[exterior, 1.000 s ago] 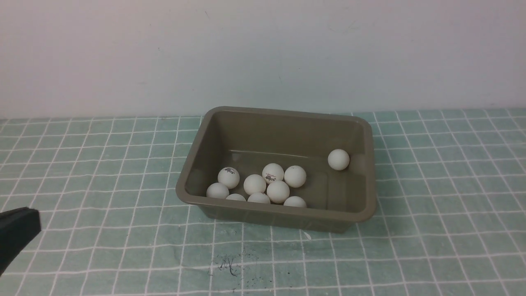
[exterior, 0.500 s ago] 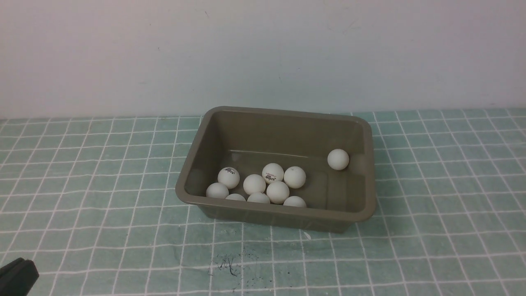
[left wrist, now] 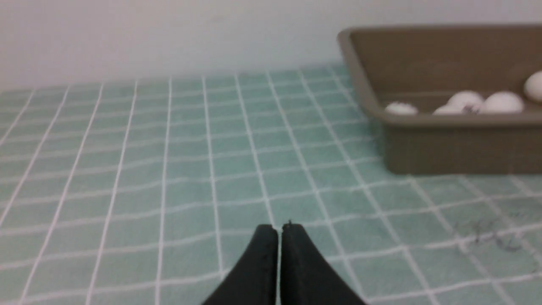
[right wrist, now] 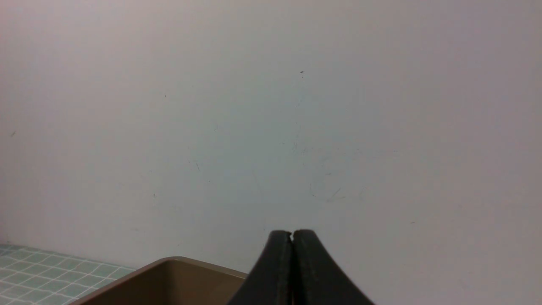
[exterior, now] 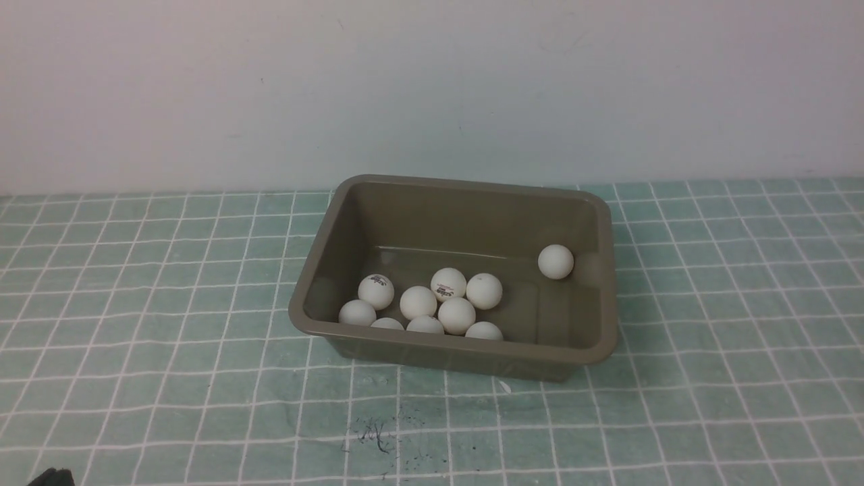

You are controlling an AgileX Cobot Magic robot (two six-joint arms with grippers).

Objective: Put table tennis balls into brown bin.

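Observation:
The brown bin (exterior: 607,297) stands mid-table in the front view, holding several white table tennis balls (exterior: 418,302) bunched at its near left, and one ball (exterior: 556,262) alone by the right wall. No ball lies on the cloth. My left gripper (left wrist: 279,228) is shut with nothing in it, low over the cloth, well left of the bin (left wrist: 449,144); only a dark tip (exterior: 50,478) shows at the front view's bottom left corner. My right gripper (right wrist: 292,233) is shut and empty, raised and facing the wall, with the bin's rim (right wrist: 169,260) below it.
A green checked tablecloth (exterior: 169,337) covers the table up to a plain white wall (exterior: 432,88). Dark scribble marks (exterior: 374,435) sit on the cloth in front of the bin.
My left gripper has drawn back down and out toward the front view's bottom left corner, leaving only a sliver in sight. The bin and balls have not moved.

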